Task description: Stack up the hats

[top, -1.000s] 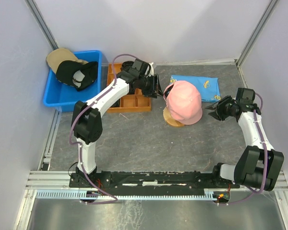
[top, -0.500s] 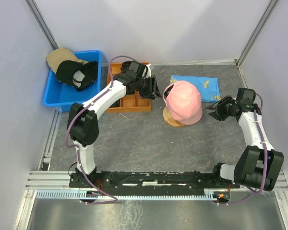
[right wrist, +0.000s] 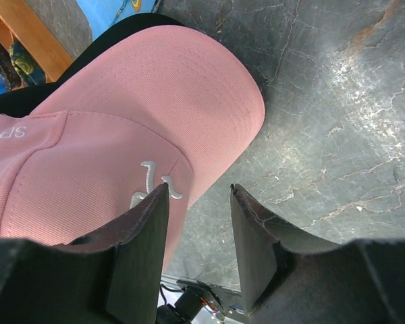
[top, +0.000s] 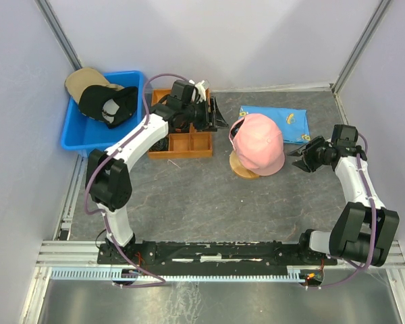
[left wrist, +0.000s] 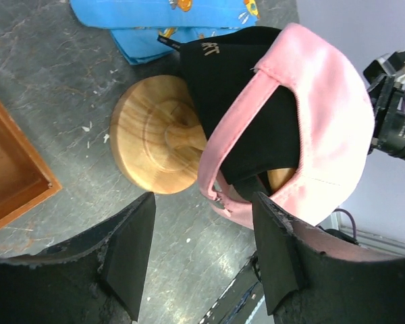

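Note:
A pink hat [top: 258, 143] sits on top of a black hat [left wrist: 233, 101] on a round wooden stand [top: 241, 169] in the middle of the table. The pink hat also shows in the left wrist view [left wrist: 324, 128] and the right wrist view [right wrist: 115, 148]. A second black hat [top: 106, 104] and a tan hat [top: 81, 81] lie in the blue bin [top: 74, 138] at the far left. My left gripper [top: 214, 115] is open and empty, left of the stand. My right gripper [top: 300, 156] is open and empty, just right of the pink hat's brim.
An orange wooden tray [top: 189, 145] with compartments lies between the bin and the stand, under my left arm. A blue cartoon-print cloth [top: 283, 121] lies behind the stand. Grey walls stand on three sides.
My left gripper has risen a little and opened wider, still beside the pink hat. The right arm has hardly moved.

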{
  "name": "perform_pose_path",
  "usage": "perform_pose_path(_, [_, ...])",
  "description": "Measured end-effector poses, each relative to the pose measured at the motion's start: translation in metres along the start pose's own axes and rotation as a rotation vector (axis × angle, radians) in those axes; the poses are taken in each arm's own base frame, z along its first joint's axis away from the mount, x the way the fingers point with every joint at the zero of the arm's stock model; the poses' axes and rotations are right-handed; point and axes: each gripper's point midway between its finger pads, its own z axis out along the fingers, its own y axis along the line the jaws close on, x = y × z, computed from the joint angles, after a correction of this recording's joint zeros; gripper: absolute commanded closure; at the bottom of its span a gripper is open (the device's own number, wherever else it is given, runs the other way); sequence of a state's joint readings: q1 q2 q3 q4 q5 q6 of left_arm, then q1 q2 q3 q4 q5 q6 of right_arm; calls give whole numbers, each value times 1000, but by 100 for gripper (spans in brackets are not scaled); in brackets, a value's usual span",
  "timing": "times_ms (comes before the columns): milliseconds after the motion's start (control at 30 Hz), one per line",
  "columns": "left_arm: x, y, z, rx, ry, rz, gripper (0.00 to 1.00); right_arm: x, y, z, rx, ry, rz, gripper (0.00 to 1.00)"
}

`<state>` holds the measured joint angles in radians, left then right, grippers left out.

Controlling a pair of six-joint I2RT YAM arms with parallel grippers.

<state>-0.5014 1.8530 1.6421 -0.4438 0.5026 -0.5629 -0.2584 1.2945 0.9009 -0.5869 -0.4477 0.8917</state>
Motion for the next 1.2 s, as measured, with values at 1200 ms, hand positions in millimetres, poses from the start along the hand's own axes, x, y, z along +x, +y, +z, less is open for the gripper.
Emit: perform_pose_path(1200, [12,-11,33,-32,38,13,33,-6,-4,3,12,4,17,50])
